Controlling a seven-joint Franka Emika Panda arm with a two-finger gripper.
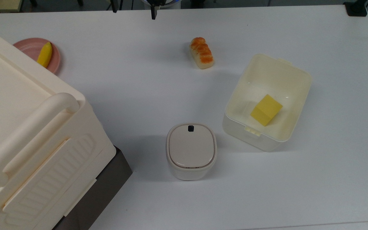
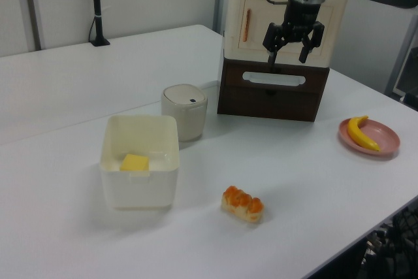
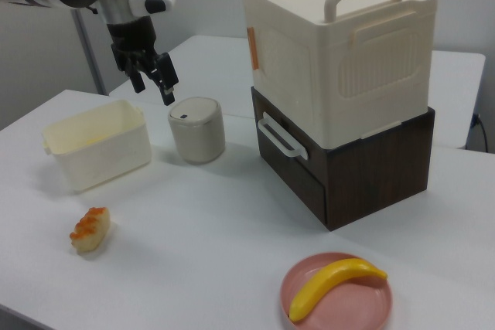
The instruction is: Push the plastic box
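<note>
In the top view, the plastic box (image 1: 267, 102) stands on the white bench (image 1: 139, 89) at the top view's right, with a yellow block (image 1: 266, 109) inside. In the left view, the pincer (image 2: 291, 53) hangs open and empty, high above the bench and well apart from the box. In the right view, the pincer is up and to the left of the small lidded bin (image 3: 197, 129).
</note>
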